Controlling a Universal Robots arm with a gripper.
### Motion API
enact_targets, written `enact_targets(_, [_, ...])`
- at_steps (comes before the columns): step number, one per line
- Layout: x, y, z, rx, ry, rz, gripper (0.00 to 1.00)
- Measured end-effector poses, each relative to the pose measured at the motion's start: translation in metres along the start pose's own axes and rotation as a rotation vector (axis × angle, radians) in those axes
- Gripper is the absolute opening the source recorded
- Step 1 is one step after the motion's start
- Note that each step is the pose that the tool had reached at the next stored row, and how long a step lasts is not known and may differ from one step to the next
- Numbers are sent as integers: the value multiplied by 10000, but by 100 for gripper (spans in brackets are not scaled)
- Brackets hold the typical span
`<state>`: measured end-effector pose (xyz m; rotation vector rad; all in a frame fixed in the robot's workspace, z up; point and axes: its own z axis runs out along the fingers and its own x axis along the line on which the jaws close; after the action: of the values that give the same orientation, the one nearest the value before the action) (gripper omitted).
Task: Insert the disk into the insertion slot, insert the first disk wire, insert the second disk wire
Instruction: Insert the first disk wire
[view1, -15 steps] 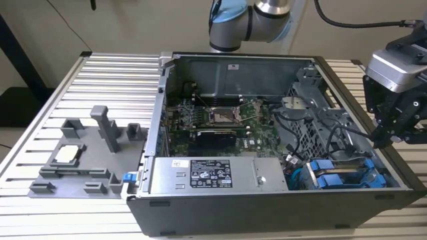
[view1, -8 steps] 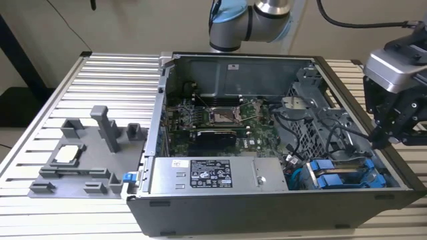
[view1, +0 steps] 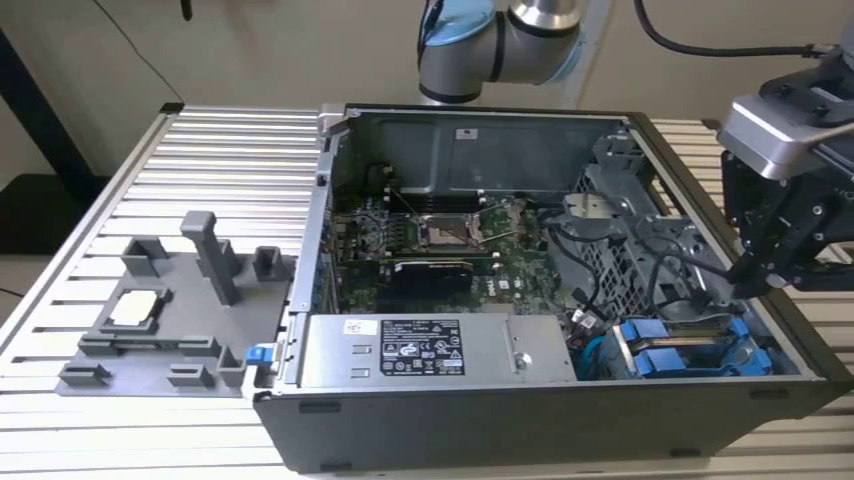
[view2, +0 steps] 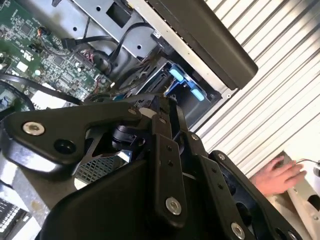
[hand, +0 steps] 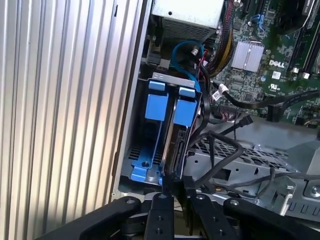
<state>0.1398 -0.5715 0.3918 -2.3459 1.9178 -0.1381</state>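
Wire step: disk (hand: 183, 112) sitting in insertion slot (hand: 167, 76); gripper (hand: 181, 194) jaws seemingly clamping black wire plug (hand: 173, 181), needing square line-up w/ disk.

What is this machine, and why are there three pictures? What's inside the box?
That is a robot arm with a gripper, its hand. One picture comes from a camera standing nearby; the two wrist views ride on the arm itself. The box is an open computer case on a ribbed metal table. The gripper reaches into the corner where two blue-framed drives sit side by side in a grey bay. It seems to grip a black cable plug. A grey tray of parts lies beside the case, and in the second wrist view a person's hand is beyond the table.
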Motion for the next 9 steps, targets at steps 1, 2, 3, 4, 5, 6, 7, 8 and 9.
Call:
enact_targets(1, [-2,2,7,-10,-12,27,19])
enact_targets(2, [-2,4,20,-10,-12,40,19])
enact_targets(3, [-2,6,35,-12,-9,43,19])
enact_targets(4, [-3,8,52,-12,-9,44,19])
enact_targets(5, [-7,10,71,-13,-8,44,19])
enact_targets(6, [-11,12,89,-12,-8,44,19])
enact_targets(7, [-16,13,107,-12,-9,44,19])
enact_targets(8, [-23,14,125,-12,-9,45,19])
enact_targets(9, [-32,15,143,-12,-9,52,19])
